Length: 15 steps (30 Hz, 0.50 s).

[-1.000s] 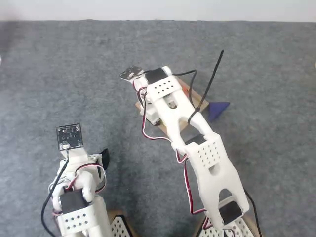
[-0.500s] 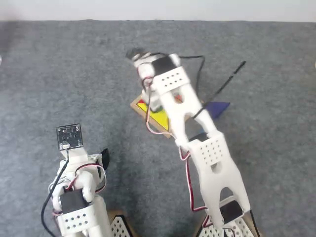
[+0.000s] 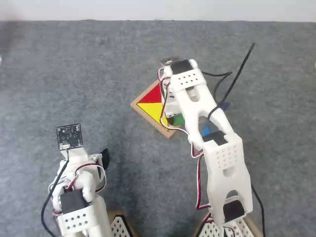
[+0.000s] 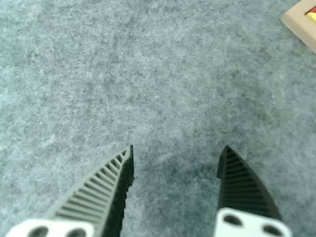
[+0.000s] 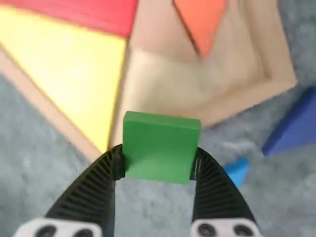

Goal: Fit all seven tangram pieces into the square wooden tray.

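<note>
**While the green square hangs at the edge of the tray, line it up before you lower**

Since your left gripper sits wide open over bare grey mat, holding nothing and well apart from the tray, this step falls to your right gripper. Its fingers are closed on two opposite sides of the square. In the tray, the yellow triangle and red triangle lie side by side, with the smaller orange triangle nearby. Aim, I judge, for the bare wood between them. Turn the square parallel to the yellow edge, lower it flat, then open slowly. Avoid the blue piece beside the rim.
</note>
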Motion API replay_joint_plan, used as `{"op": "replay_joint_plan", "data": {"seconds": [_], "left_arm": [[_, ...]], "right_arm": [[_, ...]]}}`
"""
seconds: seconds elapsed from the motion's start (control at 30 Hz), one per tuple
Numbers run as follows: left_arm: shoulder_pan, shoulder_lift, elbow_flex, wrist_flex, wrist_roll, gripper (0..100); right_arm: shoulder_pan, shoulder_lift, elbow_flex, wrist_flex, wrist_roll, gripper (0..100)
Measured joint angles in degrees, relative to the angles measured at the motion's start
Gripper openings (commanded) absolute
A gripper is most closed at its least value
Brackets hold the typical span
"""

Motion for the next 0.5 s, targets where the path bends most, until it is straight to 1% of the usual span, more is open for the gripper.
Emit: {"op": "replay_joint_plan", "data": {"seconds": [0.2, 0.27, 0.4, 0.5], "left_arm": [[0.0, 0.0, 0.0, 0.0, 0.0, 27], [0.0, 0.0, 0.0, 0.0, 0.0, 27], [0.0, 0.0, 0.0, 0.0, 0.0, 27], [0.0, 0.0, 0.0, 0.0, 0.0, 27]], "right_arm": [[-0.09, 0.0, 0.0, -4.4, -2.02, 6.1], [-0.09, 0.18, 0.0, -5.27, -2.02, 11.0], [-0.79, 1.14, 0.09, -5.71, -2.2, 26.1], [-1.67, 1.14, 0.09, -5.71, -2.2, 33.0]]}}
